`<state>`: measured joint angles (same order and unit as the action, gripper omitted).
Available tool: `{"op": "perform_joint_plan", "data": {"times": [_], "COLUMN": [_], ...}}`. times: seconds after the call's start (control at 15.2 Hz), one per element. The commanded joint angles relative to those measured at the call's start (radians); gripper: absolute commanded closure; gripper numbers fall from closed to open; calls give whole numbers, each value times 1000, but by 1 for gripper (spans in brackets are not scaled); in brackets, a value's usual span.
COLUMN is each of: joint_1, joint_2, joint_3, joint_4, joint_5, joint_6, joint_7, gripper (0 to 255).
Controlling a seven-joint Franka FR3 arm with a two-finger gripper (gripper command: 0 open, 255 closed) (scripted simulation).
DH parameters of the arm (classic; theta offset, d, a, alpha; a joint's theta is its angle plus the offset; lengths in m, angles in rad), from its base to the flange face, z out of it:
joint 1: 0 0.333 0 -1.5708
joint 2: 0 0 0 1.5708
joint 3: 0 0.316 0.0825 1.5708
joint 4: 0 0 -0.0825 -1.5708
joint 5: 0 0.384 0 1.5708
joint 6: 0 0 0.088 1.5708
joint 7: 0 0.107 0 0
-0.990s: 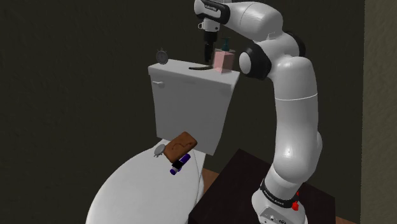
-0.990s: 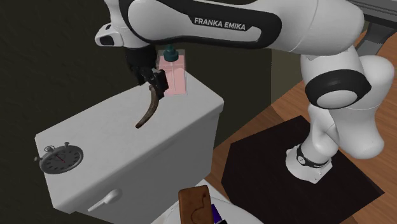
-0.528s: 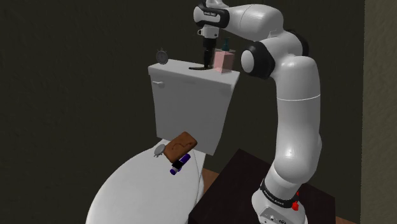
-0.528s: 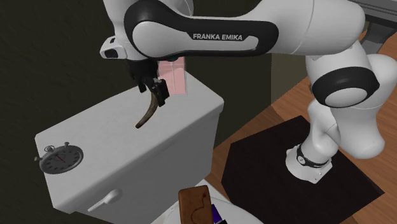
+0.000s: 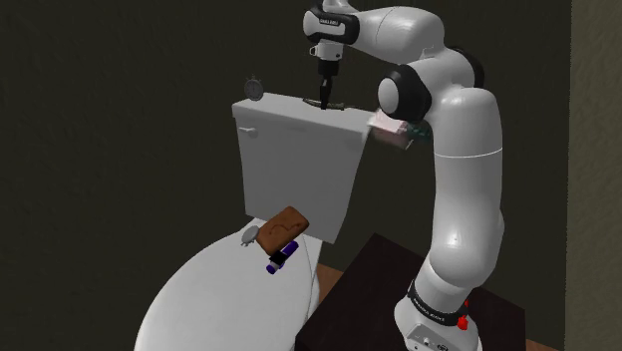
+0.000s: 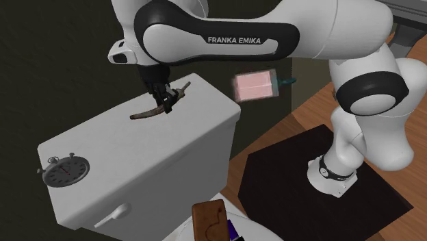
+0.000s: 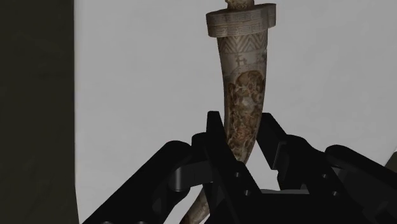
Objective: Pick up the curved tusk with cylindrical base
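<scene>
Clasping the tusk (image 7: 240, 83) midway, the gripper (image 6: 166, 103) hovers over the tank (image 6: 123, 157); wrist view reveals carving, second exterior view a pink bottle (image 6: 254, 85) airborne nearby.

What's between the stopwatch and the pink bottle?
The curved tusk, clasped in the gripper, lies between the stopwatch and the pink bottle, over the toilet tank lid, as the second exterior view shows.

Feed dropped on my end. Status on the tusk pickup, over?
Gripper shut on tusk mid-length. Tusk level at the white tank lid. Pink bottle midair off its edge, sideways.
</scene>
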<state>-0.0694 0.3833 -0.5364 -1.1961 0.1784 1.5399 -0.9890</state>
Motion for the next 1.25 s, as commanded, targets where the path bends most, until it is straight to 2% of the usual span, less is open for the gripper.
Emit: {"op": "perform_joint_plan", "data": {"times": [0.0, 0.26, 0.66, 0.92, 1.06, 1.19], "joint_1": [0, -15, -63, -123, -186, -196], "joint_2": [0, 20, 81, 155, 234, 245], "joint_3": [0, 0, 5, 15, 32, 37], "joint_4": [0, 71, 252, 437, 612, 637], "joint_5": [0, 10, 42, 80, 116, 120], "joint_6": [0, -52, -173, -281, -373, -384], "joint_7": [0, -1, -3, -1, 9, 12], "gripper": [255, 255, 255, 255, 255, 255]}}
